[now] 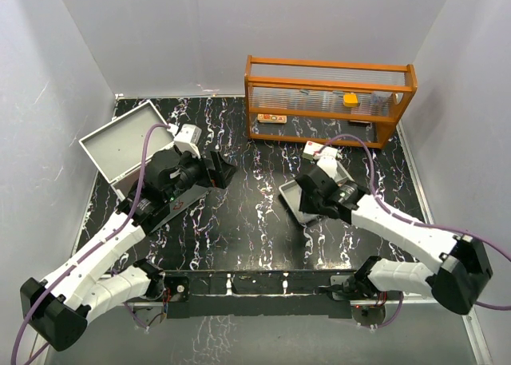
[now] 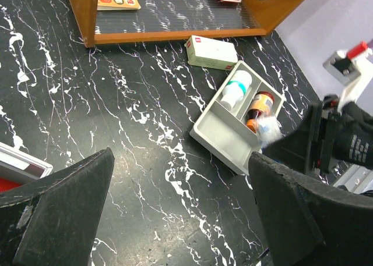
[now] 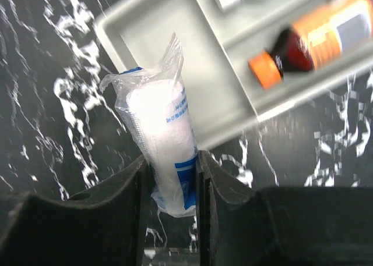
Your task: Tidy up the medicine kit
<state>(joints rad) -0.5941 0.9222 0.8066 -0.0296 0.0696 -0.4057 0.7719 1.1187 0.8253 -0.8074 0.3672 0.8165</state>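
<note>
Black white-veined bench [image 1: 247, 221], pale walls [image 1: 184, 29]; left fingers [image 2: 58, 219] spread wide, right fingers [image 3: 116, 190] pinching a wrapped roll [image 3: 166, 144] by the tray [image 3: 157, 21].

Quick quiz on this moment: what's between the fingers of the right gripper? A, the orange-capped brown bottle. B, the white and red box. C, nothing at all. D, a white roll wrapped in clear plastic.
D: in the right wrist view the right gripper is clamped on the lower end of a plastic-wrapped white roll, with the grey divided tray behind it.
</note>
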